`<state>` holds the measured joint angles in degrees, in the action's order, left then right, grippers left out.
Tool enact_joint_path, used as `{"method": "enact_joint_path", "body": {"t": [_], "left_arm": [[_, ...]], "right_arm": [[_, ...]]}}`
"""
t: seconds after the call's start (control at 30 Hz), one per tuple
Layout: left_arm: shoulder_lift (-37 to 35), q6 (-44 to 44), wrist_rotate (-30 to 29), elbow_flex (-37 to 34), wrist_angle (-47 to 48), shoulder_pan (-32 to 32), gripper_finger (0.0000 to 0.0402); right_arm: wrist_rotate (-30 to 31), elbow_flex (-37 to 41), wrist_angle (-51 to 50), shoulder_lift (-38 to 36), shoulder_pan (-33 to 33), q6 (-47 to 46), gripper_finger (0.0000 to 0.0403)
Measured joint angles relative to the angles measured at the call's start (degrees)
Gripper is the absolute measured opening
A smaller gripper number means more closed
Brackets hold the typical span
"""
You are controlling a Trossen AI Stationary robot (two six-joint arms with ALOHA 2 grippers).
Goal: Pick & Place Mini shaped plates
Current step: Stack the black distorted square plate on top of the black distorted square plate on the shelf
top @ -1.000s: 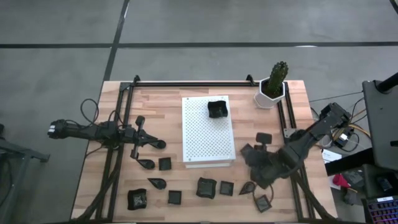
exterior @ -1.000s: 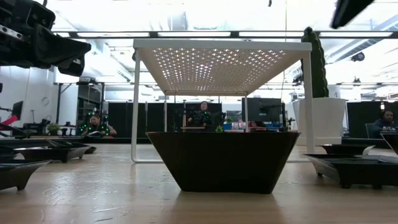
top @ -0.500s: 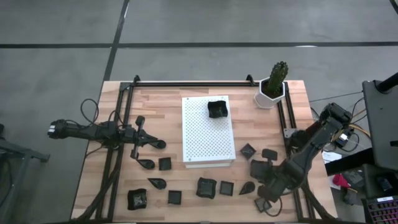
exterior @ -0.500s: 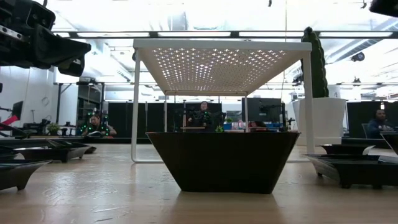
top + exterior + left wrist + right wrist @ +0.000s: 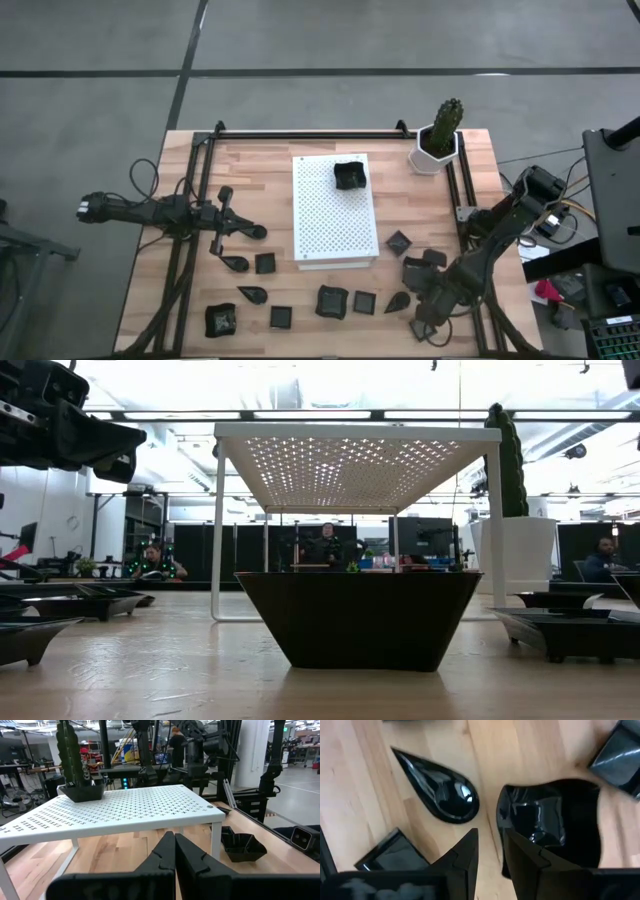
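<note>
Right gripper lowered over a mini plate at the table's near right corner; left gripper parked at the left.

In the right wrist view the right gripper's fingers are seen narrowly parted, one on either side of the rim of an irregular dark plate; whether the rim is pinched cannot be told. A teardrop plate lies just beside it on the wooden table. The left gripper's fingers are pressed together with nothing between them. One dark plate is seen on the far part of the white perforated board. The other mini plates are spread along the near edge and farther back on both sides of the board, among them a square plate and a larger plate. A potted cactus stands at the far right.
</note>
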<state>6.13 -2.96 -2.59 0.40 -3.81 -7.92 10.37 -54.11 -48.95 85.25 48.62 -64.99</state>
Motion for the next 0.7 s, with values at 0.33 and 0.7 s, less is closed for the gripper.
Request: {"method": "enact_joint_path", "body": {"t": [0.33,0.7], "left_arm": [[0.02,0.0,0.0,0.02,0.0,0.0,0.0],[0.02,0.0,0.0,0.0,0.0,0.0,0.0]], "right_arm": [[-0.53,3.52,2.42,0.0,0.17,-0.63,0.0093],[-0.35,6.77,5.09,0.08,0.13,-0.96,0.0095]]}}
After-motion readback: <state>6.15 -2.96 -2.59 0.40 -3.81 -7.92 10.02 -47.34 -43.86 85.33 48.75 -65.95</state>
